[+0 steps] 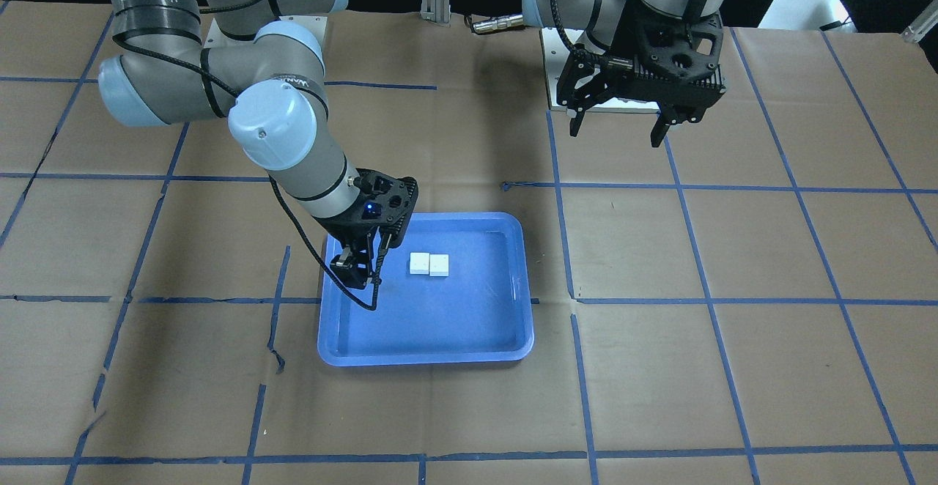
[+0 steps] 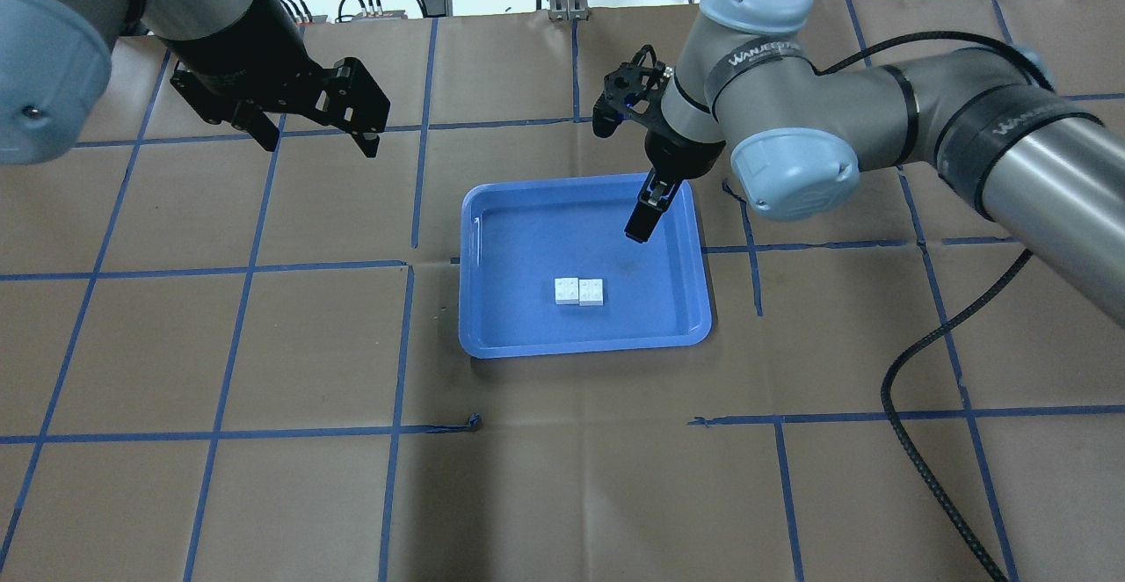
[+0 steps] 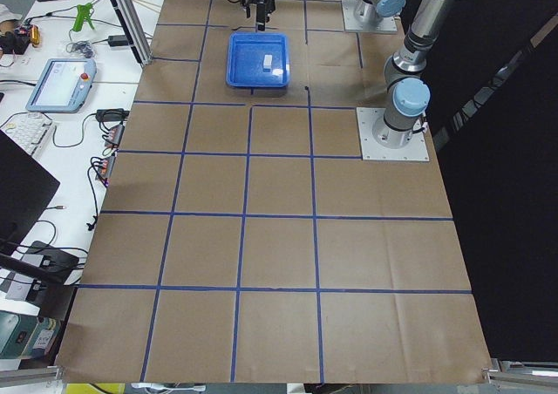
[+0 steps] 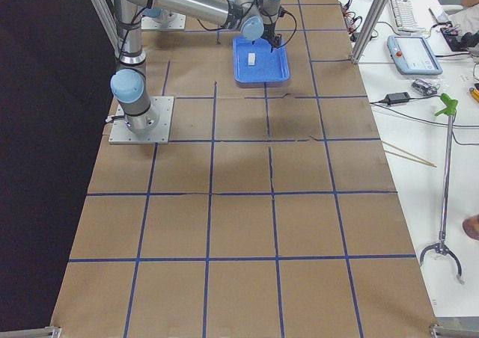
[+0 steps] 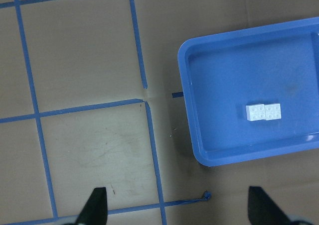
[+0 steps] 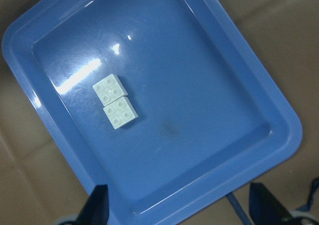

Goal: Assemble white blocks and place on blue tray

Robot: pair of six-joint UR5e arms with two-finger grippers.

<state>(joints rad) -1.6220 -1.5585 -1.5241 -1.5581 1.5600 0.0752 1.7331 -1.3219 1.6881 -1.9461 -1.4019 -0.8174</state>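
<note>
Right claw (image 2: 637, 230) is held open and empty above the blue tray (image 2: 580, 349), clear of the white blocks (image 2: 579, 291), which are seen lying side by side and touching on the tray's floor. Left claw (image 2: 316, 142) is held open above the table (image 2: 264, 345), well apart from the tray

Both wrist cameras overlook the blue tray (image 6: 199, 60).

The two blocks (image 2: 579, 291) are set side by side, touching, in the tray (image 2: 527, 239), which is laid on the table (image 2: 264, 345). The right gripper (image 2: 639, 229) is held over the tray; the left gripper (image 2: 317, 148) is held well apart, on the robot's left.
</note>
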